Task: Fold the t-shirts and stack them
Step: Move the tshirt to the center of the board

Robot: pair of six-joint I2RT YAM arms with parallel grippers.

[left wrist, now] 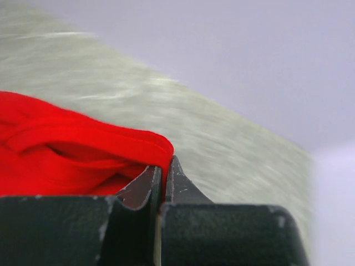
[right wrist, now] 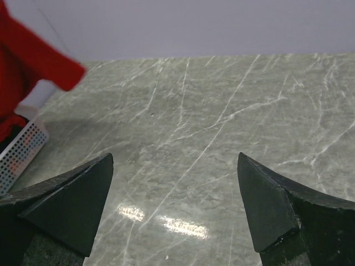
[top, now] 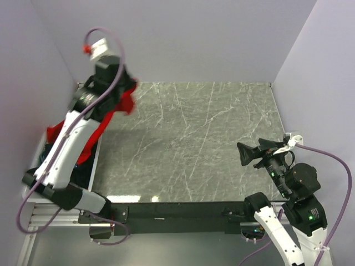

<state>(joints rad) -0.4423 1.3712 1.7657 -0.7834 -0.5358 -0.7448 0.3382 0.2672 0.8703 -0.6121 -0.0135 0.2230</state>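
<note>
A bright red t-shirt (top: 126, 103) hangs from my left gripper at the far left, trailing down towards the white basket (top: 95, 164). My left gripper (left wrist: 165, 164) is shut on a folded edge of that red shirt (left wrist: 66, 149), with the cloth pinched between the jaws. In the top view the left gripper (top: 118, 92) is mostly hidden by its own wrist and the cloth. Dark cloth (top: 82, 173) lies in the basket under the arm. My right gripper (top: 253, 153) stands open at the right over bare marble, its fingertips (right wrist: 105, 166) wide apart with nothing between them.
The grey marble table (top: 194, 138) stretches between the two arms. The white slotted basket (right wrist: 22, 145) stands along the left wall. The red shirt (right wrist: 33, 55) shows at the right wrist view's upper left. Pale walls close in the back and both sides.
</note>
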